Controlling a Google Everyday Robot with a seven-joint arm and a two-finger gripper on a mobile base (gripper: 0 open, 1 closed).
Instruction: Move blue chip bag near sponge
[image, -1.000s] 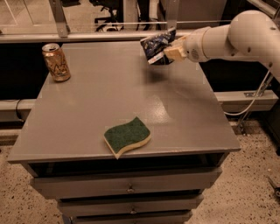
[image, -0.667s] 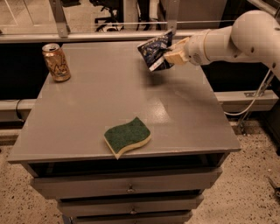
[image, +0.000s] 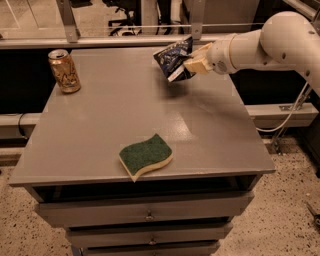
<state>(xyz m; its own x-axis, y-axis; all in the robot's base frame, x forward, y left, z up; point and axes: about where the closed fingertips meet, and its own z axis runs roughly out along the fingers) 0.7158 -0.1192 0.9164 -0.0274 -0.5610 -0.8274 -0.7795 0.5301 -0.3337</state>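
Single camera view of a grey table top (image: 110, 110) with 3 drawer fronts (image: 145, 212) below its near edge. Clock directions are read from the centre of the top, with 12 o'clock at the far edge.

The white arm (image: 260, 42) enters from the 3 o'clock side and reaches toward 1 o'clock. At its end, the gripper (image: 192, 64) is closed on the right edge of the blue chip bag (image: 172, 57), with its 2 tan fingers (image: 196, 63) pinching the foil between them. The bag hangs tilted at about 1 o'clock, near the far edge. It appears clear of the surface, with a faint shadow on the top beneath it. White lettering shows on the dark foil but is too small to read.

The sponge (image: 145, 156) lies flat at 6 o'clock, just inside the near edge, green side up over its pale yellow base. It is well apart from the bag.

A gold drink can (image: 64, 71) stands upright at 10 o'clock, near the far left corner, its top opened.

A pale cable (image: 290, 112) hangs beside the table at 3 o'clock.
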